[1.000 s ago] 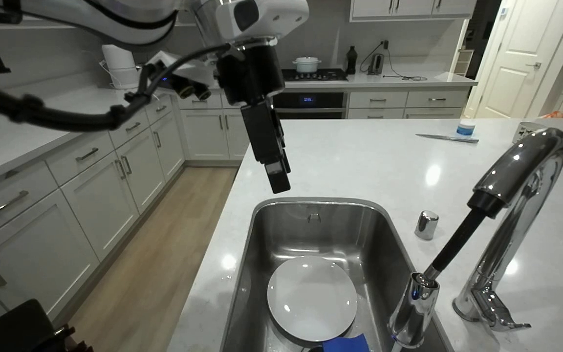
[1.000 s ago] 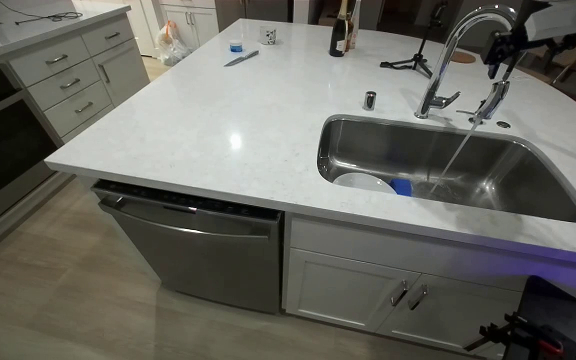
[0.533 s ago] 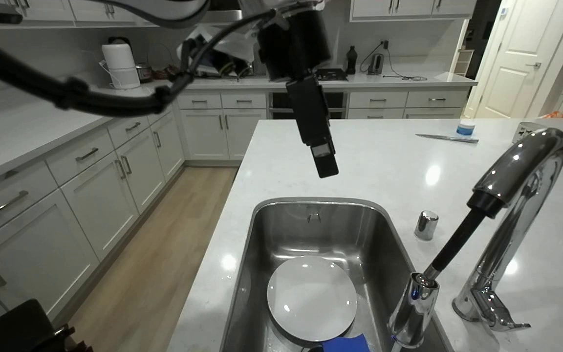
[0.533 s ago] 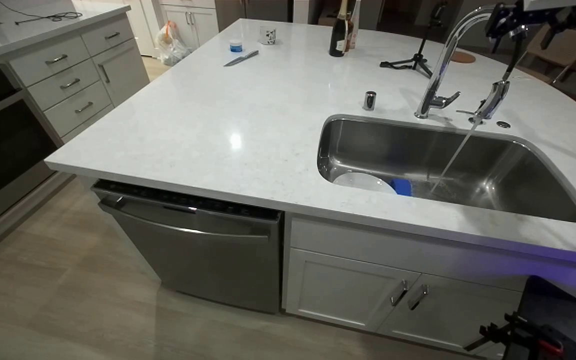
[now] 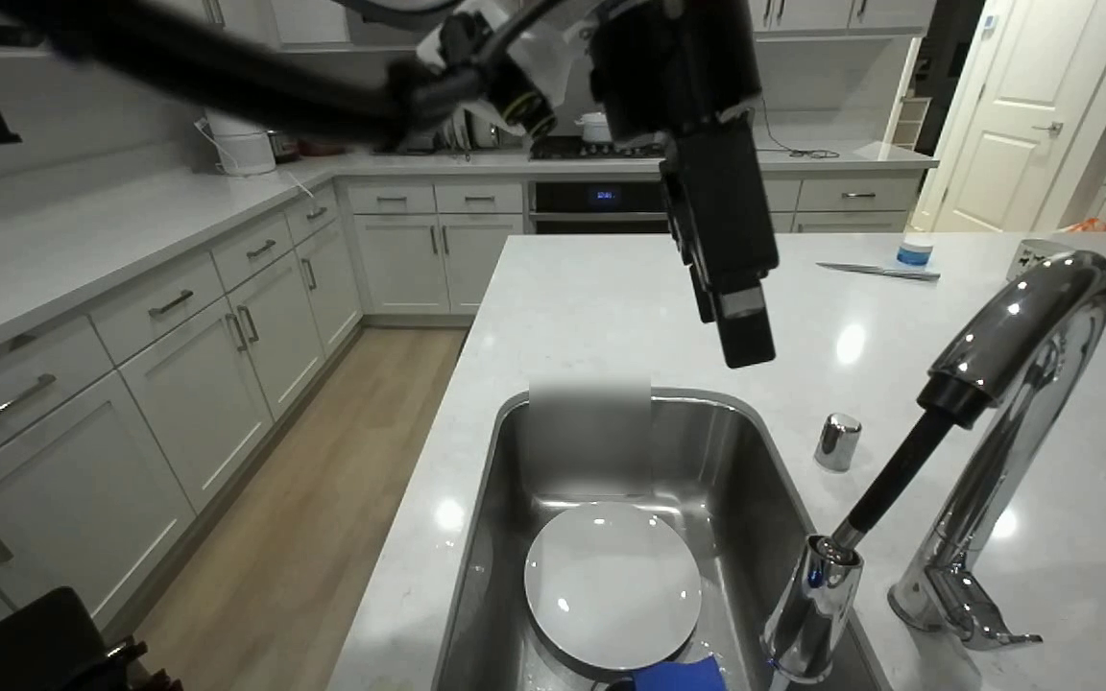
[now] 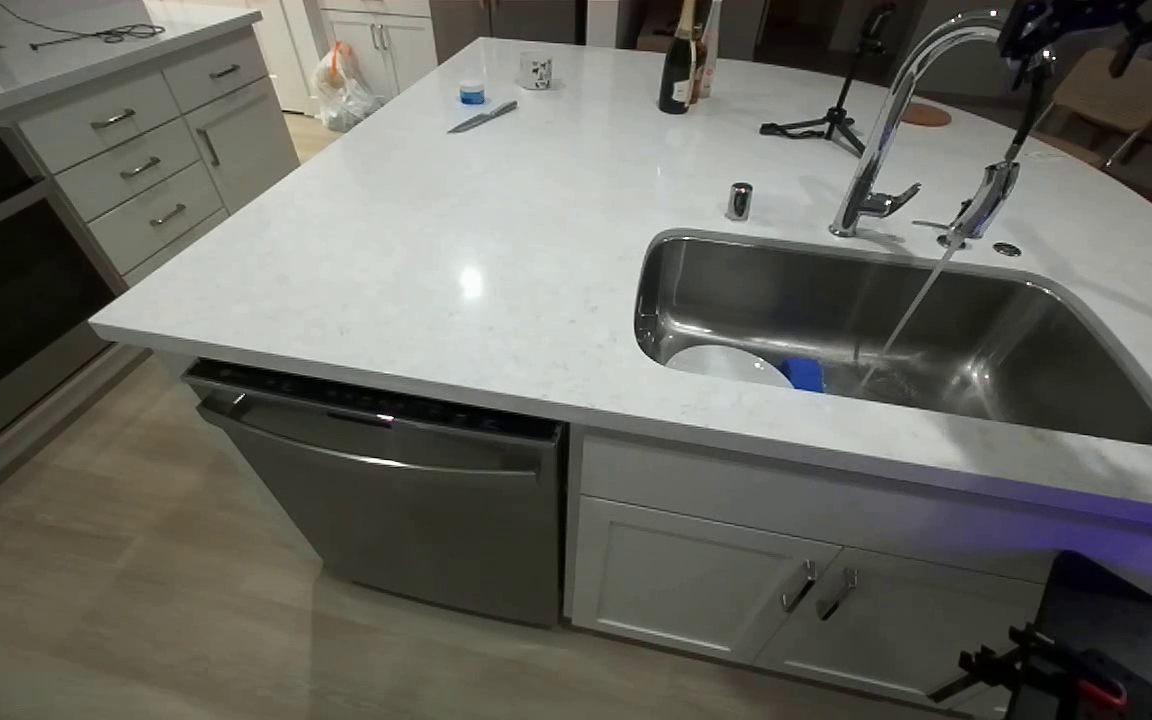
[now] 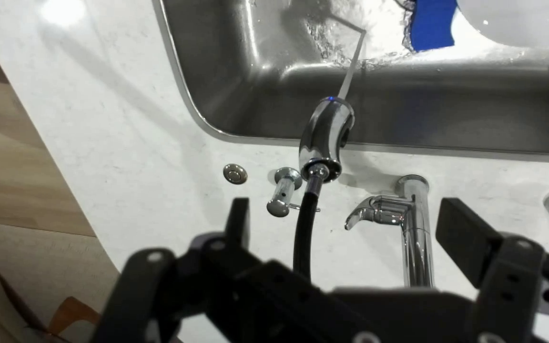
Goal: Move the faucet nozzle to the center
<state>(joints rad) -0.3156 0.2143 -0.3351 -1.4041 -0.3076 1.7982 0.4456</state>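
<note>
The faucet nozzle is a chrome spray head that hangs tilted on a black hose below the gooseneck's dark end. It shows in both exterior views (image 5: 814, 609) (image 6: 992, 200) and in the wrist view (image 7: 327, 136). Water runs from it into the sink (image 7: 446, 102). The tall chrome gooseneck faucet (image 5: 980, 480) stands behind the sink edge. My gripper (image 7: 349, 219) is open and empty. In the wrist view the hose and faucet post show between its fingers. In an exterior view the gripper (image 5: 743, 336) is above the counter, apart from the nozzle.
A white plate (image 5: 613, 585) and a blue cloth or sponge (image 5: 680, 675) lie in the sink. A small chrome fitting (image 5: 838, 442) stands beside the faucet. A knife (image 6: 483, 117), a blue-white jar (image 6: 472, 92), a bottle (image 6: 679, 70) and a small tripod (image 6: 821, 130) are on the counter.
My gripper has moved right, towards the faucet, in an exterior view. Both fingers show at the faucet's top edge in another exterior view. The nozzle, hose and faucet have not visibly moved.
</note>
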